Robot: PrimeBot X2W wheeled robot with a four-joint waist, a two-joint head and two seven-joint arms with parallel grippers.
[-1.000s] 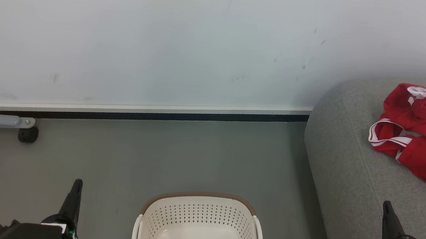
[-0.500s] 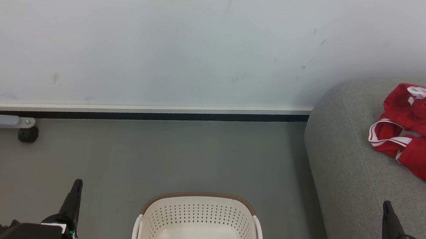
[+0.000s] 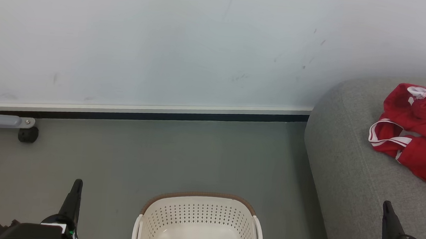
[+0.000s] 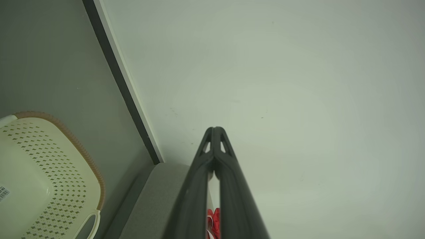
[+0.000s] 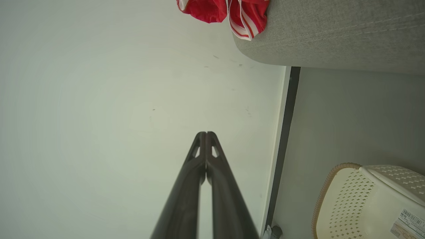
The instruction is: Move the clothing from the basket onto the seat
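The red clothing (image 3: 419, 134) with white striped trim lies crumpled on the grey seat (image 3: 349, 172) at the right of the head view; the right wrist view shows the clothing (image 5: 229, 10) on the seat (image 5: 332, 36) too. The cream basket (image 3: 199, 224) with a brown rim stands on the floor at the bottom centre, with only a label on its bottom. My left gripper (image 3: 77, 183) is shut at the lower left, holding nothing, left of the basket. My right gripper (image 3: 387, 205) is shut and holds nothing, raised and pointing toward the wall.
A pale wall with a white and dark baseboard (image 3: 141, 112) runs behind the grey floor (image 3: 157, 157). A grey metal leg with a black caster (image 3: 27, 134) stands at the far left by the wall.
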